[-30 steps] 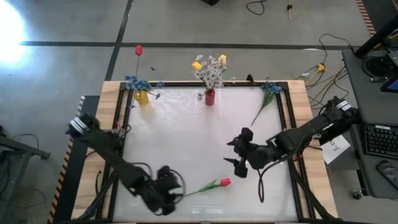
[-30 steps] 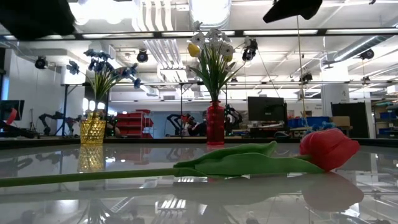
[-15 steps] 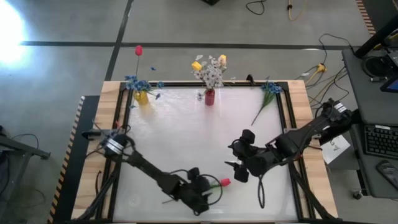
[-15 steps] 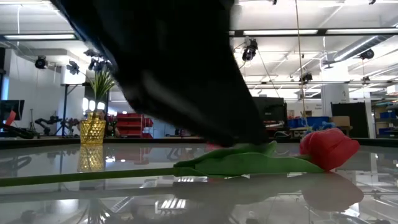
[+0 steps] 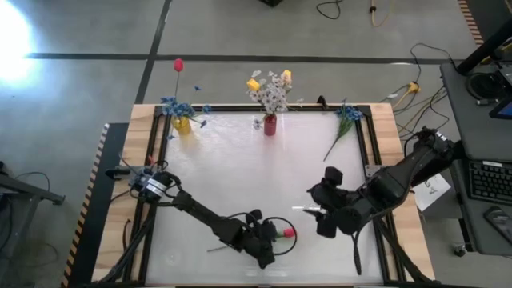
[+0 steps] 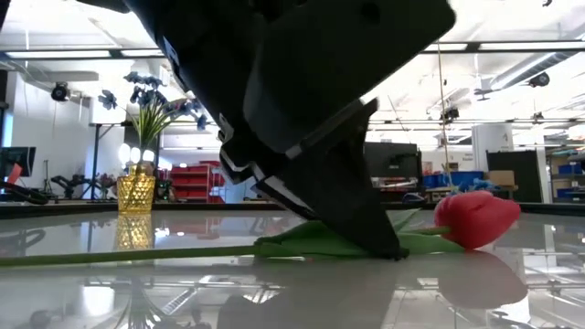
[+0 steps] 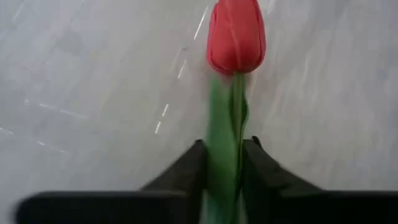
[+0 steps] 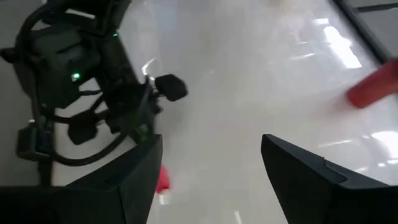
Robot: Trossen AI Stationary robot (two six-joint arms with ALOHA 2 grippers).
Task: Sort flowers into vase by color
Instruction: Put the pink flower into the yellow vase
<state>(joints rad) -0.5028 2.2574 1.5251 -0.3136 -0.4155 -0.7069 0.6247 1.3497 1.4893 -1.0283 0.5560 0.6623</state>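
A red tulip [image 5: 286, 234] with a green stem and leaf lies flat on the glossy white table near its front edge. It also shows in the low view [image 6: 475, 219] and the left wrist view [image 7: 236, 34]. My left gripper [image 5: 269, 240] is down on the tulip's stem, just behind the bud. My right gripper [image 5: 320, 216] is open and empty, above the table to the right of the tulip. Its fingers [image 8: 211, 162] stand wide apart. A blue flower [image 5: 344, 120] lies at the far right corner. My left gripper pinches the tulip's stem and leaf [image 7: 225, 155] between its two fingers, a short way behind the red bud. The fingers [image 6: 366, 233] slant down from the table's left and reach the table top. They straddle the stem. The tulip lies on the table.
A yellow vase [image 5: 182, 124] with blue flowers and a tall red tulip [image 5: 178, 64] stands at the far left. A red vase [image 5: 270, 125] with white and yellow flowers stands at the far middle. A raised dark frame [image 5: 364, 160] borders the table.
My left gripper has swept along the near edge toward the table's right, reached the red tulip and come down over its stem behind the bud. My right gripper has drawn a little toward the table's right edge. The tulip stays on the table.
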